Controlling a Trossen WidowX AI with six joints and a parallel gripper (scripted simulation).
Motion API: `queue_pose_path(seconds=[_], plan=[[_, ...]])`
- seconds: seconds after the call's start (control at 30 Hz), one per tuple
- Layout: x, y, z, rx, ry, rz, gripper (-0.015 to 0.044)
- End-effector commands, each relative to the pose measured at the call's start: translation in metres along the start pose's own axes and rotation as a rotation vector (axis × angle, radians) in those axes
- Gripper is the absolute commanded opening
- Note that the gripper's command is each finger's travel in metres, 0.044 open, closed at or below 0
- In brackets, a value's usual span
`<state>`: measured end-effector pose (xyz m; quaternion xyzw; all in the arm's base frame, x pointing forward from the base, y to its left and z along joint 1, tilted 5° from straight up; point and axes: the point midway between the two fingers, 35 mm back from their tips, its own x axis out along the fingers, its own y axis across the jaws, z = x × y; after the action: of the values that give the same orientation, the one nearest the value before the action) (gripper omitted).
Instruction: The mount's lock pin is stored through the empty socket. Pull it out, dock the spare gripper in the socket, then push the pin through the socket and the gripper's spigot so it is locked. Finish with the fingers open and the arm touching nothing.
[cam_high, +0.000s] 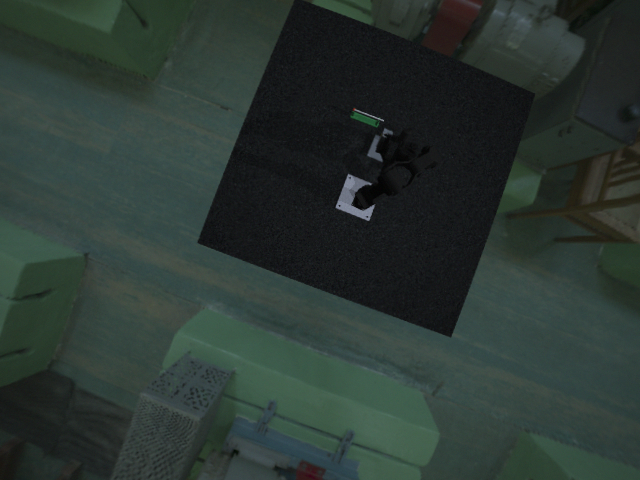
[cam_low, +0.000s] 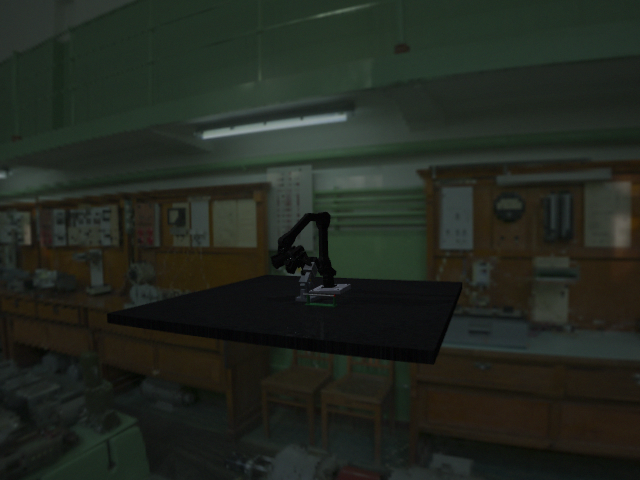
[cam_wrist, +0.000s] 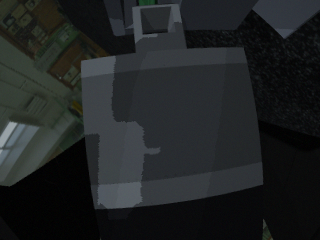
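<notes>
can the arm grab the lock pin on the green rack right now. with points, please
Probably not: the tool (cam_high: 400, 147) (cam_low: 294, 259) (cam_wrist: 166, 128) is shut on the spare gripper (cam_wrist: 175, 110), though the lock pin (cam_high: 369, 114) (cam_low: 323, 295) looks uncovered from above.
</notes>
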<state>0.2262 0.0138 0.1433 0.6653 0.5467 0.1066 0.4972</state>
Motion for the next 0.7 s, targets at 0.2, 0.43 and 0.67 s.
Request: queue_pose_path(seconds=[0.2,0.43,0.67], plan=[[0.008,0.002,0.011,0.003,0.004,0.013,0.0000],[0.013,0.002,0.020,0.003,0.004,0.013,0.0000],[0.018,0.002,0.028,0.003,0.004,0.013,0.0000]])
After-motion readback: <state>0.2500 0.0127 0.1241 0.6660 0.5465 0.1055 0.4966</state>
